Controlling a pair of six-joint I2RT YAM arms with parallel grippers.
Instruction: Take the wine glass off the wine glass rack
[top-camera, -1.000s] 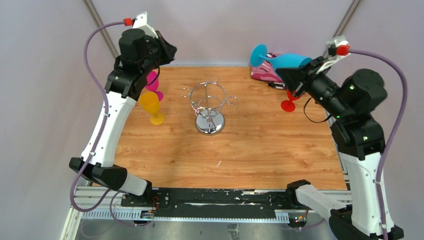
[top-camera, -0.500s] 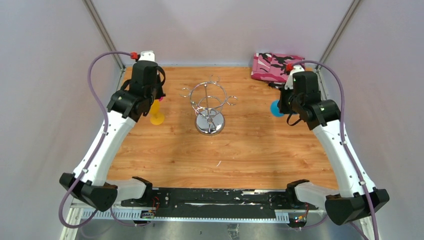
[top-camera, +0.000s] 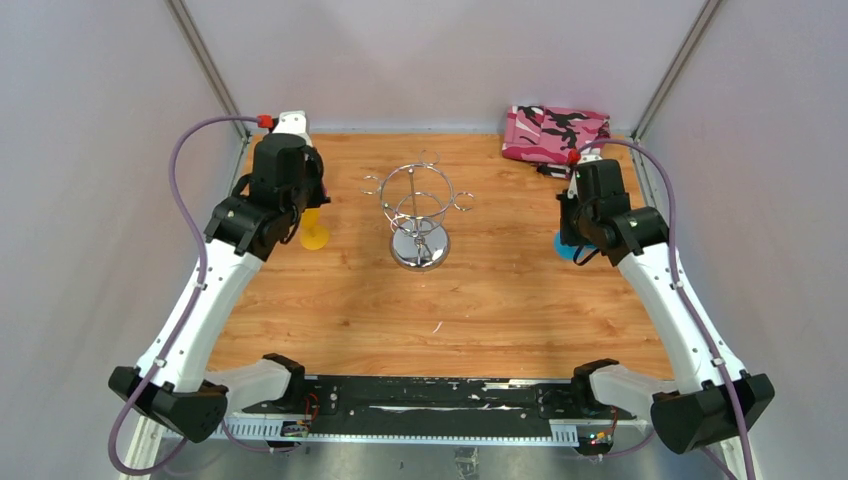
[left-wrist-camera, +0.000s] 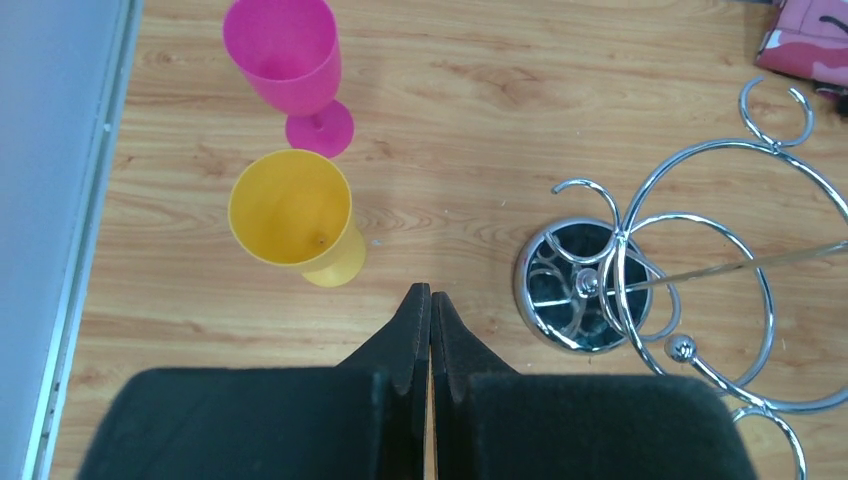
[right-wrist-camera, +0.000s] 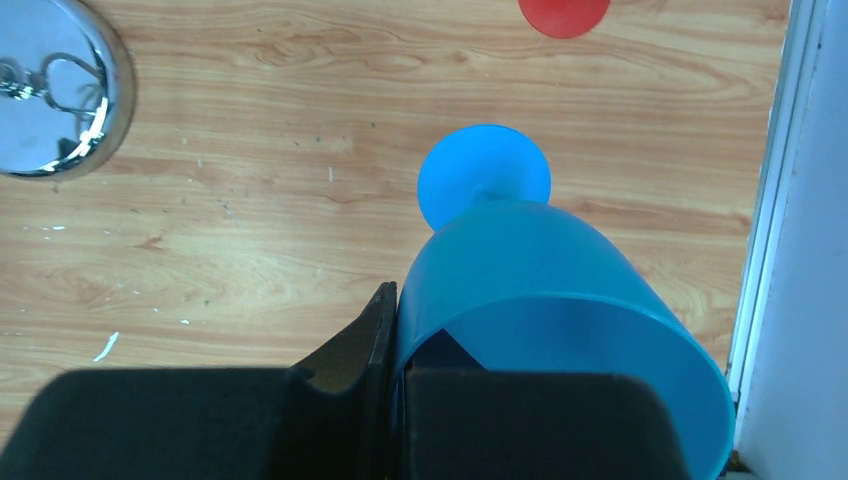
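Right gripper (right-wrist-camera: 398, 305): clamped on the wall of the blue wine glass (right-wrist-camera: 545, 275), with one finger outside the bowl and the other tucked inside the rim.
Blue wine glass: middle right of the overhead view, well apart from the rack. Its round foot shows past the bowl over the wood, but I honestly can't tell if it's touching the table (top-camera: 480, 310).
Wine glass rack (top-camera: 418, 215): dead centre of the overhead view, upright on its shiny round base, with curled wire arms sticking out around the ring.
Left gripper (left-wrist-camera: 430, 305): fingers pressed flat together with nothing in them, hanging over the wood between the yellow glass (left-wrist-camera: 292, 210) and the rack's base.
Yellow glass: upright, near the fingertips, left of centre in the left wrist view.
Pink glass (left-wrist-camera: 285, 50): upright, upper left of that view, its foot just beside the yellow rim.
Red disc (right-wrist-camera: 563, 12): cut off by the top edge of the right wrist view, near the blue foot but not touching it.
Camo cloth (top-camera: 555, 130): pink and black, bunched in the upper right of the overhead view.
In the way: the left arm covers most of the yellow and pink glasses from overhead, and the metal edge rail (right-wrist-camera: 775, 200) runs just right of the blue bowl.
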